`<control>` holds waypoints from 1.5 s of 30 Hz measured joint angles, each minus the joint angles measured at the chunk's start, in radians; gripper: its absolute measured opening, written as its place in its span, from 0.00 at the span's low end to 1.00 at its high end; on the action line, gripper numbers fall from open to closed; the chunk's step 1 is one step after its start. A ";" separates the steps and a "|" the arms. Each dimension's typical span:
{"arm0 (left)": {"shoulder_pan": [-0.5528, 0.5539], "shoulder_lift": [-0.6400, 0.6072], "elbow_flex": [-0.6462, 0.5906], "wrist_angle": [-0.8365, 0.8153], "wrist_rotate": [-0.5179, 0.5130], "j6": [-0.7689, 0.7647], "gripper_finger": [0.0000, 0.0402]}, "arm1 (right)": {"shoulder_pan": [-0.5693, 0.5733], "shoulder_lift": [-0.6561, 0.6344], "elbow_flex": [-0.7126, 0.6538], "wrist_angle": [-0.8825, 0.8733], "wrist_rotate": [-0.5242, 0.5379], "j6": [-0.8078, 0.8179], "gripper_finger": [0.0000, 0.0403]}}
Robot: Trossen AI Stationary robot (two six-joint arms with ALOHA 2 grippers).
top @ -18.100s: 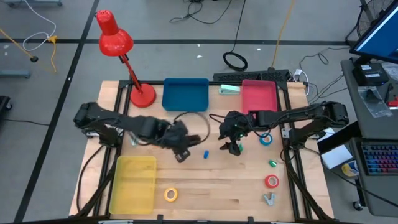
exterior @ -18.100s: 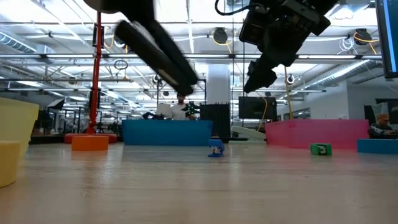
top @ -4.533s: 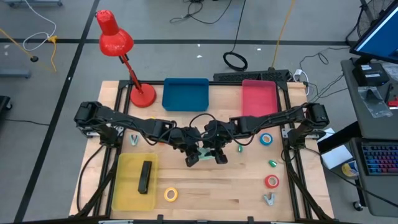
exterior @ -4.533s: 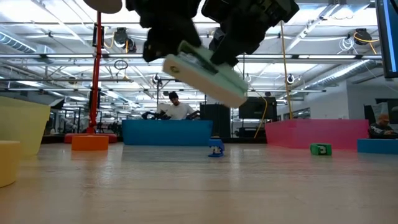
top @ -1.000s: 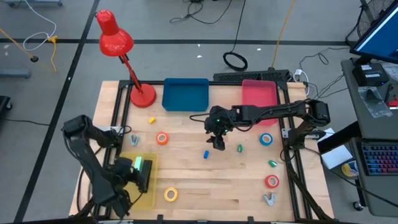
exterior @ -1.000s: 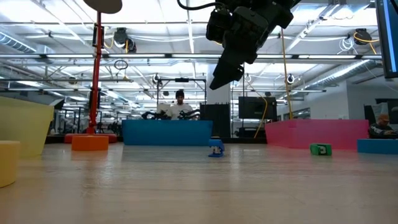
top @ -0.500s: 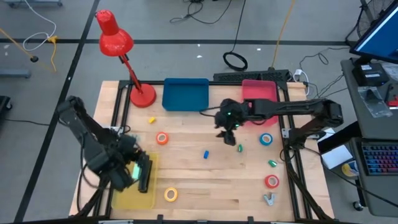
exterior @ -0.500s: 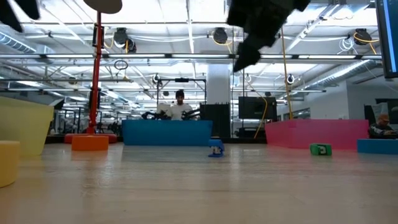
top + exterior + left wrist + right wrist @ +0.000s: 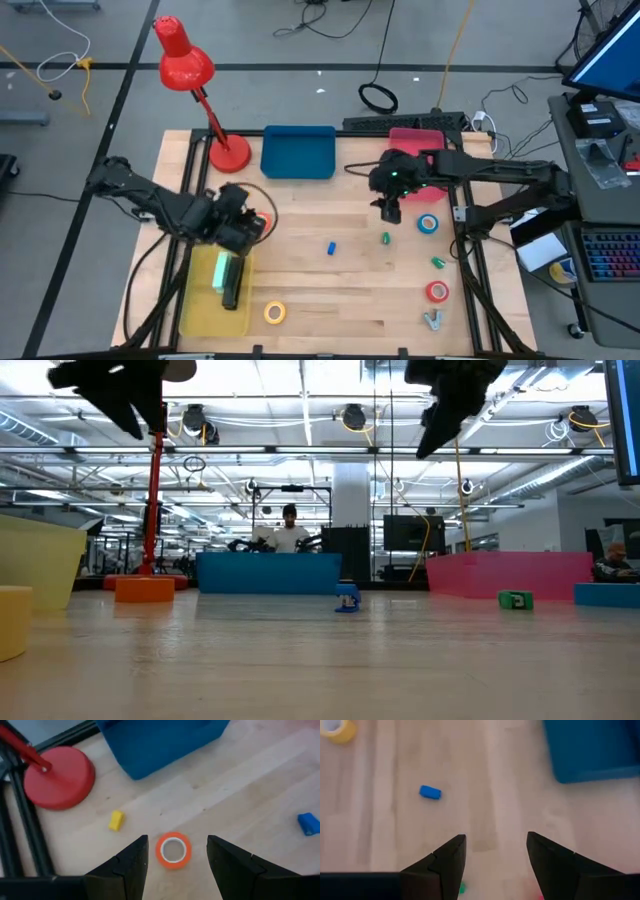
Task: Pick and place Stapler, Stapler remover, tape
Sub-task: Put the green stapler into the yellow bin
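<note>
My left gripper (image 9: 250,225) is open and empty above the table, over the orange tape roll (image 9: 173,851), which lies flat between and beyond its fingers in the left wrist view. A green stapler (image 9: 220,270) and a black stapler (image 9: 233,288) lie in the yellow bin (image 9: 200,310). My right gripper (image 9: 388,207) is open and empty, high above the table near the pink bin (image 9: 415,155). The blue tape (image 9: 428,223), red tape (image 9: 437,292) and yellow tape (image 9: 274,313) lie flat on the table. A stapler remover (image 9: 433,320) lies at the near right.
The blue bin (image 9: 298,152) and the red lamp's base (image 9: 228,155) stand at the far side. A small blue bit (image 9: 330,247), two green bits (image 9: 385,238) (image 9: 437,262) and a yellow bit (image 9: 116,820) lie on the wood. Bare wood lies in the middle.
My left gripper has gone from over the yellow bin toward the far and right, to above the orange tape, leaving the green stapler lying in the bin beside the black one. My right gripper has gone toward the table's right and far edges, nearer the pink bin.
</note>
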 joint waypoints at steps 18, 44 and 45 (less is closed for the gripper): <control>0.292 -0.007 0.000 0.425 0.173 0.641 0.50 | 0.000 -0.504 -0.434 -0.025 0.050 0.380 0.50; 0.405 -0.021 -0.170 0.813 0.438 0.963 0.50 | 0.000 -0.369 -0.464 -0.293 -0.063 0.674 0.50; 0.410 -0.020 -0.198 0.846 0.457 0.962 0.50 | 0.000 -0.355 -0.464 -0.303 -0.063 0.683 0.50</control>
